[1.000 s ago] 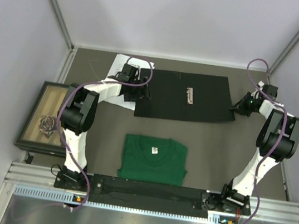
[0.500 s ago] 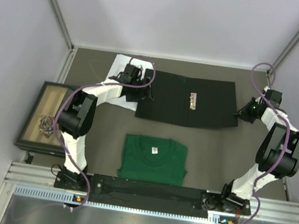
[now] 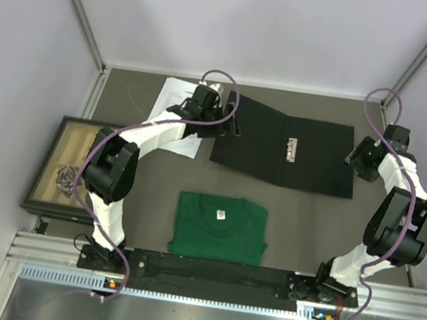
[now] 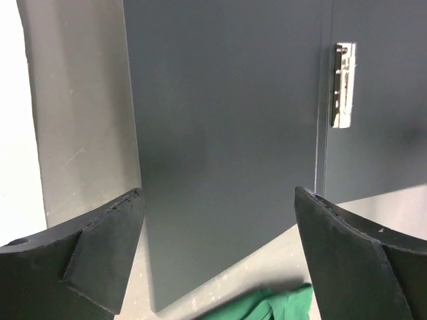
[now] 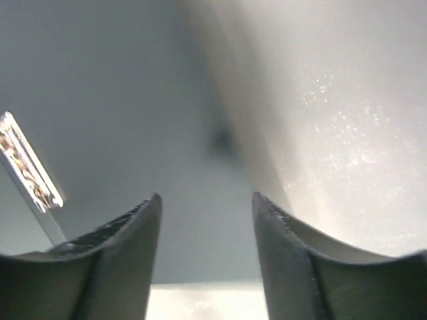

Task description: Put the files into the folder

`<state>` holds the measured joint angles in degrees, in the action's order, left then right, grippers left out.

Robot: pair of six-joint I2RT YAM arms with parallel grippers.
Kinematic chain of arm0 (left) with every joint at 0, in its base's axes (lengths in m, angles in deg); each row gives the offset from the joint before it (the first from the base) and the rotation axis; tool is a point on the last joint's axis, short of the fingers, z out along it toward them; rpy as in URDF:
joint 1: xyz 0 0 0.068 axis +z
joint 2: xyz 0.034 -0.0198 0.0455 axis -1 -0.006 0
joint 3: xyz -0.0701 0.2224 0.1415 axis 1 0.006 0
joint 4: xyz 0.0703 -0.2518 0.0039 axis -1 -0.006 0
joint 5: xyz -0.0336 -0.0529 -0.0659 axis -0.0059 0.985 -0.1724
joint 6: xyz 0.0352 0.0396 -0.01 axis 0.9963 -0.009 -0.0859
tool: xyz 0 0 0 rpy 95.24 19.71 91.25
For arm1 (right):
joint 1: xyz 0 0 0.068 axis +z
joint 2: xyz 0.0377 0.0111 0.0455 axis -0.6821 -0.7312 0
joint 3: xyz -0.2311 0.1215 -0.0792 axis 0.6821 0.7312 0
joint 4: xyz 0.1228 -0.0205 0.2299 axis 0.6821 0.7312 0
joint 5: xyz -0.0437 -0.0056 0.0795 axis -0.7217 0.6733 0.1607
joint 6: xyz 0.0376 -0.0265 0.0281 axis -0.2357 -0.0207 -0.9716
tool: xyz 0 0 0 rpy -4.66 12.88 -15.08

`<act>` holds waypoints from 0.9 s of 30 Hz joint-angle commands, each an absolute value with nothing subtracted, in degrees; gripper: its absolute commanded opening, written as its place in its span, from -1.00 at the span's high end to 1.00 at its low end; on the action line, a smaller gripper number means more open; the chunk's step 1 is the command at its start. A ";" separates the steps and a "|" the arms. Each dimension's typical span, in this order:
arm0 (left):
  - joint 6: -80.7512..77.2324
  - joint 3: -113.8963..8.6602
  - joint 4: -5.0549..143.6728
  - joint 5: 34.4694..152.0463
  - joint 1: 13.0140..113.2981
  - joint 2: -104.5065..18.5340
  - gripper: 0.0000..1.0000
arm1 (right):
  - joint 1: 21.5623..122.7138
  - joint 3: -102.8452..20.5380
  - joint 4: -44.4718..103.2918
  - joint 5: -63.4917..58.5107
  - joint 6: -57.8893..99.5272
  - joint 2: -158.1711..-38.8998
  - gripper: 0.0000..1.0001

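Observation:
The folder (image 3: 265, 139) lies open on the table, black inner faces up, its metal clip (image 3: 292, 149) near the spine. The files (image 3: 171, 109) are white printed sheets left of it, partly hidden under my left arm. My left gripper (image 3: 230, 122) hovers over the folder's left edge, open with nothing between the fingers. The left wrist view shows the black folder face (image 4: 227, 120) and the clip (image 4: 342, 83) beyond the left gripper (image 4: 219, 195). My right gripper (image 3: 356, 160) is at the folder's right edge. The right gripper (image 5: 207, 197) stands open over the black face (image 5: 113, 87).
A folded green T-shirt (image 3: 220, 225) lies in front of the folder, near the arm bases; its green cloth (image 4: 267, 305) shows in the left wrist view. A dark-framed box (image 3: 64, 166) sits at the left. Walls close in the table at back and sides.
The folder has slid to the right and turned slightly. My right gripper has opened and let go of the folder's right edge. My left arm has reached further right.

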<state>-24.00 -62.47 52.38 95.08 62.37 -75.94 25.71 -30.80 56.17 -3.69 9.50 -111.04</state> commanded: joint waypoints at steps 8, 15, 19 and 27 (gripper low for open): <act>-21.56 -66.76 53.30 89.62 59.95 -73.66 -0.85 | 31.67 -34.52 58.44 -7.80 10.85 -106.05 -0.36; -28.59 -76.58 65.27 110.64 53.73 -88.76 -0.12 | 35.00 -32.93 49.47 18.07 3.64 -112.28 -0.02; -30.24 -82.92 66.58 112.59 51.95 -96.50 0.10 | 36.41 -33.11 45.62 22.65 2.68 -115.97 0.10; -30.08 -82.67 67.47 111.72 52.21 -103.02 0.33 | 39.40 -33.90 42.70 24.93 4.08 -123.09 0.20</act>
<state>-30.06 -82.18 64.18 111.08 50.74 -103.34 38.15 -31.32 47.19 21.53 3.54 -120.91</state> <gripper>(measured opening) 0.360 0.409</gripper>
